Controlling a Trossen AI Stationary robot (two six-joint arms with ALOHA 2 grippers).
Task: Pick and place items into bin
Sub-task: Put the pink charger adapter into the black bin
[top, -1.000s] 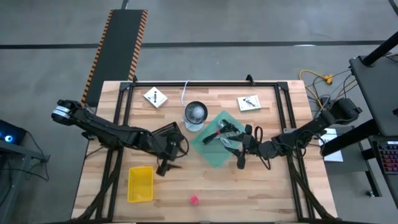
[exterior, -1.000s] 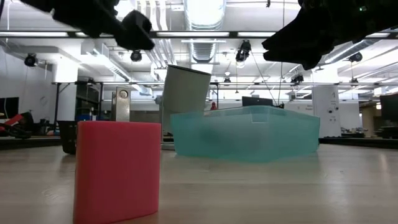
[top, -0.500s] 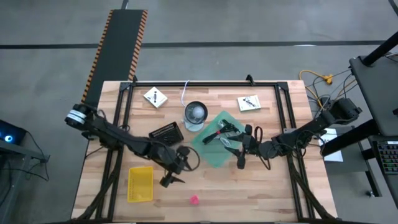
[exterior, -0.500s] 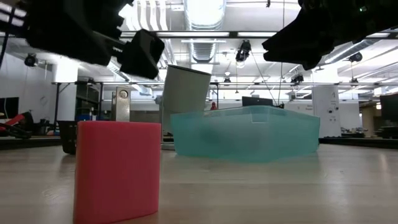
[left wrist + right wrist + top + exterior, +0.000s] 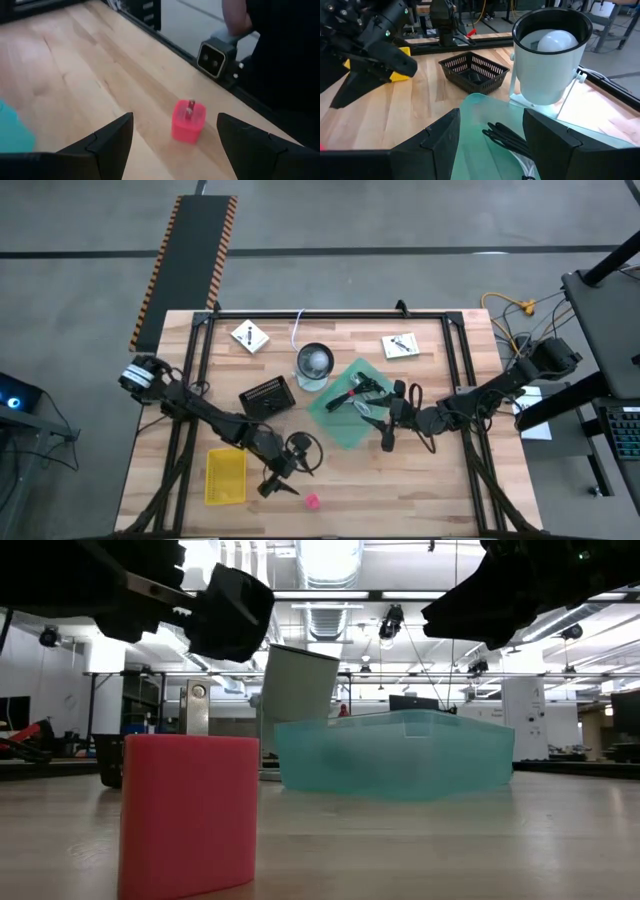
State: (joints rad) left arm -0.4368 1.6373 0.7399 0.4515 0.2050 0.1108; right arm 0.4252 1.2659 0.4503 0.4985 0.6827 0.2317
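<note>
The tiny pink object (image 5: 312, 501) stands on the wood near the table's near edge; in the low view the pink object (image 5: 187, 815) fills the foreground. My left gripper (image 5: 280, 487) hovers just left of it, open; in the left wrist view the pink object (image 5: 188, 120) stands ahead of my left gripper (image 5: 175, 118), between the lines of the two fingers. The teal bin (image 5: 338, 425) holds a bundled black cable (image 5: 506, 135) and a white cable (image 5: 375, 416). My right gripper (image 5: 491, 114) waits open over the bin's right edge. Two white packets (image 5: 249, 336) (image 5: 400, 345) lie flat near the far edge.
A round lamp (image 5: 314, 363) stands left of the bin's far corner, with a white cable (image 5: 298, 334) behind it. A black mesh basket (image 5: 266, 395) and a yellow tray (image 5: 225, 475) sit on the table's left half. A small camera (image 5: 215, 57) sits at the near edge.
My left gripper has moved toward the table's near edge and a little right, from beside the black basket down to just left of the pink object. In the low view it has grown larger overhead. My right arm has kept still.
</note>
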